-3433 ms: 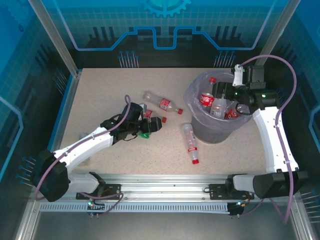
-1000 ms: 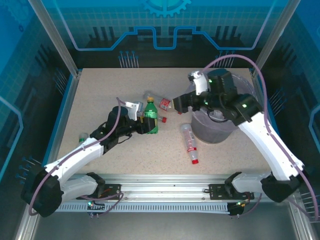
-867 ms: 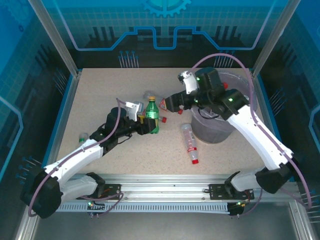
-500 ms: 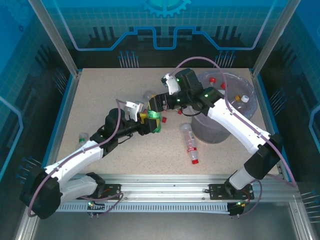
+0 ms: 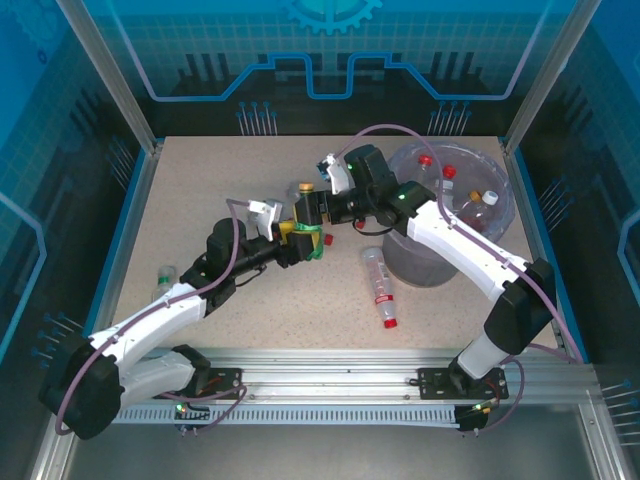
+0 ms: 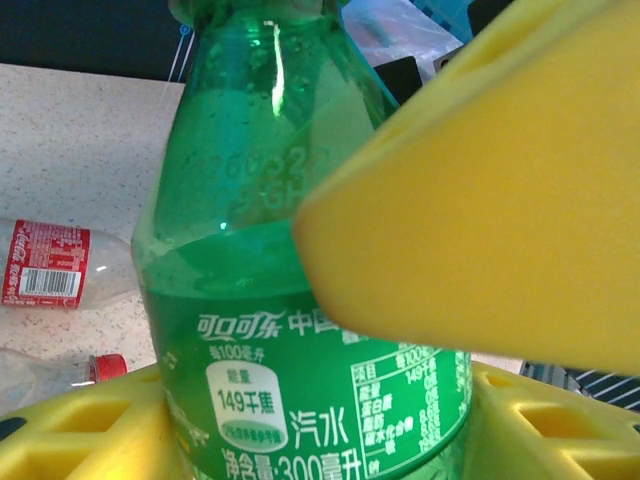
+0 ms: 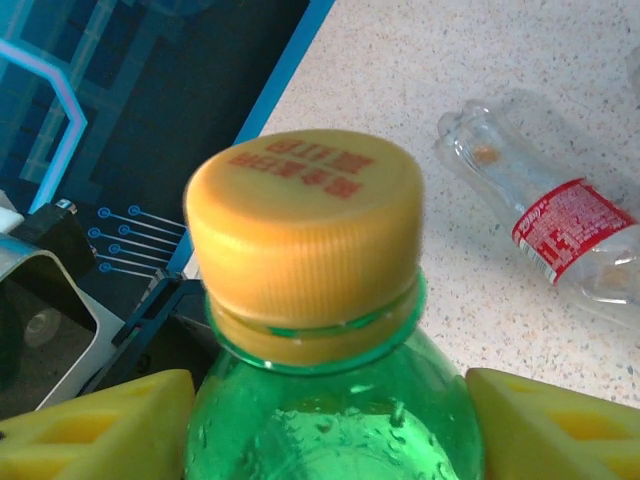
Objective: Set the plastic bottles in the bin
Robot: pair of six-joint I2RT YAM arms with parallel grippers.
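Green bottle (image 5: 313,243): stands upright just left of the bin (image 5: 408,265), gripped low on the body by the left tool (image 5: 290,241), flanked at the shoulder by the right tool (image 7: 330,430), nearer the bin, whether clamped there impossible to tell.

green bottle (image 6: 290,250): upright, yellow cap, centre | clear bottle (image 5: 380,287): lying, lower centre | bin (image 5: 408,262): right, lavender-lined
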